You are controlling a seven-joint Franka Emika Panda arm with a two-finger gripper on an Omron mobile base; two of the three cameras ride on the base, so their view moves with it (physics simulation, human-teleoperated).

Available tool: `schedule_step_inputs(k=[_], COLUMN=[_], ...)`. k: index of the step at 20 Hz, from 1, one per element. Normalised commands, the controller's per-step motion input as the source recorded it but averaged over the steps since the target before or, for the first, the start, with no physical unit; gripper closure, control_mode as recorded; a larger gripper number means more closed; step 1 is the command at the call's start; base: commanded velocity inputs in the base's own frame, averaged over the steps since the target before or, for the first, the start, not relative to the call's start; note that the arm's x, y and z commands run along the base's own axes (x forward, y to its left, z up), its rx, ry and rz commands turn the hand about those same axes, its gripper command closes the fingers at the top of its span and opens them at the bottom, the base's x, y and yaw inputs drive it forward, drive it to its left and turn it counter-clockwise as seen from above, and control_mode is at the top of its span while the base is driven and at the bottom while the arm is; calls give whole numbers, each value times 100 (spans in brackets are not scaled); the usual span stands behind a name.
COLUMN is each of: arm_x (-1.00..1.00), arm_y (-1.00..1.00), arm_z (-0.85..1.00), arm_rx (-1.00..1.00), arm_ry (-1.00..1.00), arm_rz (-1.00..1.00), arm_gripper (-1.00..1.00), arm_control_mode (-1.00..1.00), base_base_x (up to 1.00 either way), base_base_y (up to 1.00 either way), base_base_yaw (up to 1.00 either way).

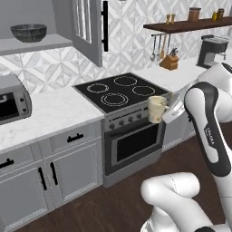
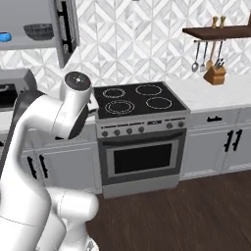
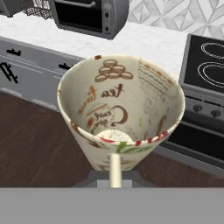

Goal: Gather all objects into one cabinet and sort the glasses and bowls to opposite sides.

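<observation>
Mug [image 1: 157, 108] clamped in gripper [image 3: 114, 177], held before stove [image 1: 122, 93].

Cream mug [image 3: 120, 111] bears brown lettering; bowl [image 1: 29, 32] dark grey.

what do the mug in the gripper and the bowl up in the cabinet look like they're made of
Mug: looks like glazed ceramic, cream and smooth, with brown printed lettering and drawings on its inner wall and a red and green striped band along the rim.

Bowl: dark grey and matte, with a ribbed, woven-looking wall; it could be basketry or textured stoneware, the render leaves that open.
</observation>
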Motion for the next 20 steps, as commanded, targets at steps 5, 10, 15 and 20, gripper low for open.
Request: schedule_step_inputs(k=[5, 10, 15, 20], arm_x=[0, 0, 0, 0], arm_y=[0, 0, 0, 0], arm_z=[0, 0, 0, 0], arm_rx=[0, 0, 0, 0], arm_ry=[0, 0, 0, 0], arm_rz=[0, 0, 0, 0], arm_gripper=[100, 100, 100, 100], arm_control_mode=[100, 100, 100, 100], base_base_x=[-23, -10, 9, 41], base_base_y=[100, 92, 7, 90], base_base_yaw=[-4, -6, -1, -4])
